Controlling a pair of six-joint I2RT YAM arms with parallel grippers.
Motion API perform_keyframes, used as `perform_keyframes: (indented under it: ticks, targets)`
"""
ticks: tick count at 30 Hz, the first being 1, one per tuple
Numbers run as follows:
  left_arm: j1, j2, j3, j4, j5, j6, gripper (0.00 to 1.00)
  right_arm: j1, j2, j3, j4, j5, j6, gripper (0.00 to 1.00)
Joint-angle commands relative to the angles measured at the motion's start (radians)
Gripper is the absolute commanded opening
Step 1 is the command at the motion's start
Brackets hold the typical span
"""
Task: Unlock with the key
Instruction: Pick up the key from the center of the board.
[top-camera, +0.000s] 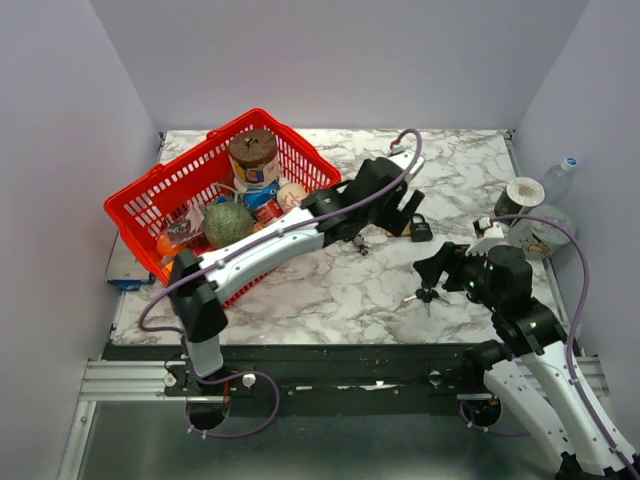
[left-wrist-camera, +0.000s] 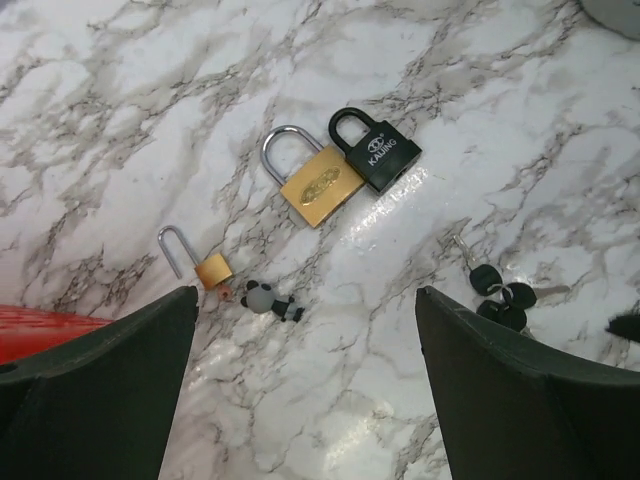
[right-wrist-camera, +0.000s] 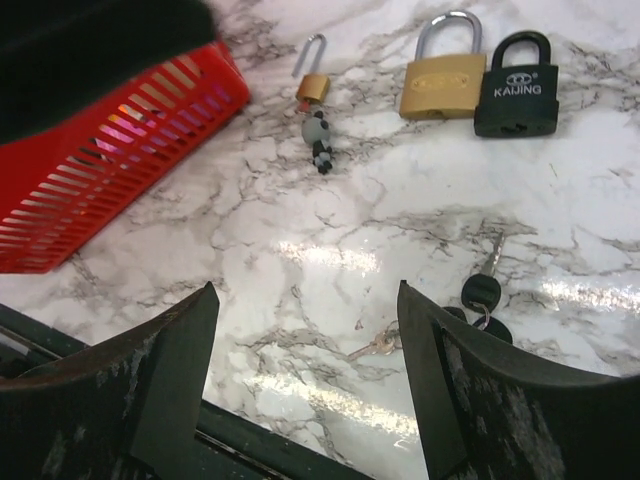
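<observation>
Small padlock (left-wrist-camera: 212, 268) lies on the table (left-wrist-camera: 90, 110), shackle open, panda charm (left-wrist-camera: 268, 298) at its base; the larger brass padlock (left-wrist-camera: 318, 185) and black padlock (left-wrist-camera: 378, 158) lie shut beside it. Left gripper (left-wrist-camera: 305, 325) hovers above them, jaws released, empty; right gripper (right-wrist-camera: 305, 310), likewise spread, hangs over the key bunch (right-wrist-camera: 482, 292).

Black padlock (left-wrist-camera: 378, 152), brass padlock (left-wrist-camera: 318, 185) (adjacent), keys (left-wrist-camera: 500, 295)

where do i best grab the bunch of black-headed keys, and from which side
Probably by one black head of the key bunch, coming straight down from above. The bunch lies flat on the marble table. The heads are its thickest part, while the thin blades hug the surface.
</observation>
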Motion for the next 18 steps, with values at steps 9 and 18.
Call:
perform_keyframes:
  ticks: [9,18]
  targets:
    - [0.031,-0.546,-0.596,0.307,0.283,-0.013,0.99,-0.003,0.37,0.031,0.037,0.045,-0.035,0.66]
    - [0.08,-0.587,-0.722,0.267,0.33,0.009,0.99,0.058,0.531,0.028,0.015,0.031,0.04,0.6]
